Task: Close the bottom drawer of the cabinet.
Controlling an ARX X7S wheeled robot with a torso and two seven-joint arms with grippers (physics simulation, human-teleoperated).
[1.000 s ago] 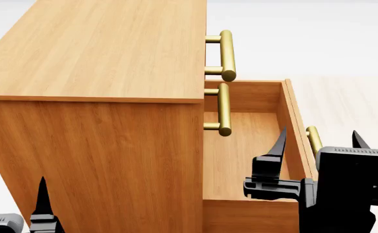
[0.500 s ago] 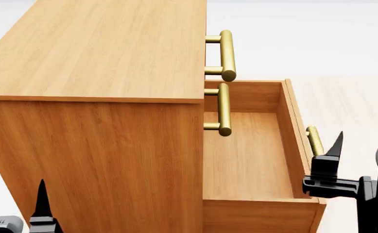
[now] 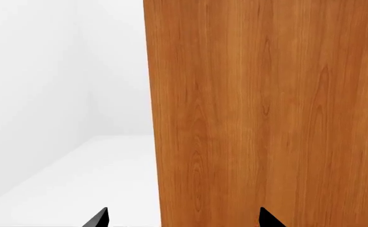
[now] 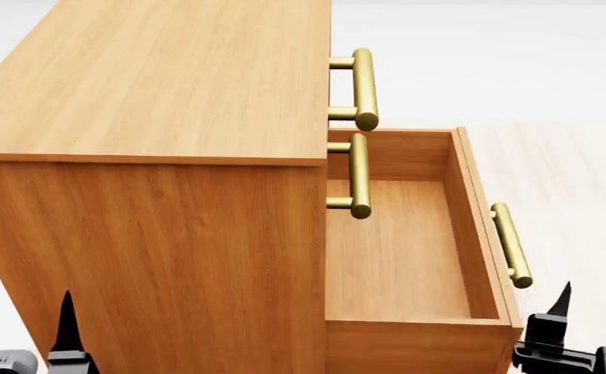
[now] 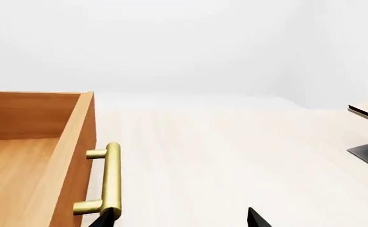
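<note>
pale floor, bare white backdrop — bottom drawer (image 4: 412, 257) of cabinet (image 4: 147, 156) stands fully out. right gripper (image 5: 178, 218) and left gripper (image 3: 182, 218) both spread, empty. risk — an off-centre push past the handle (image 5: 108, 182) could rack the drawer.

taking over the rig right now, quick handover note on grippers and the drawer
Left gripper: open, empty, low beside the cabinet side panel.
Right gripper: open, empty, low on the outer side of the bottom drawer front, near its handle, not touching it.
Drawer: pulled well out, empty inside. The two upper drawers are shut.
Done: nothing, no push yet.
Left: bring the right gripper against the drawer front and push it in flush.
</note>
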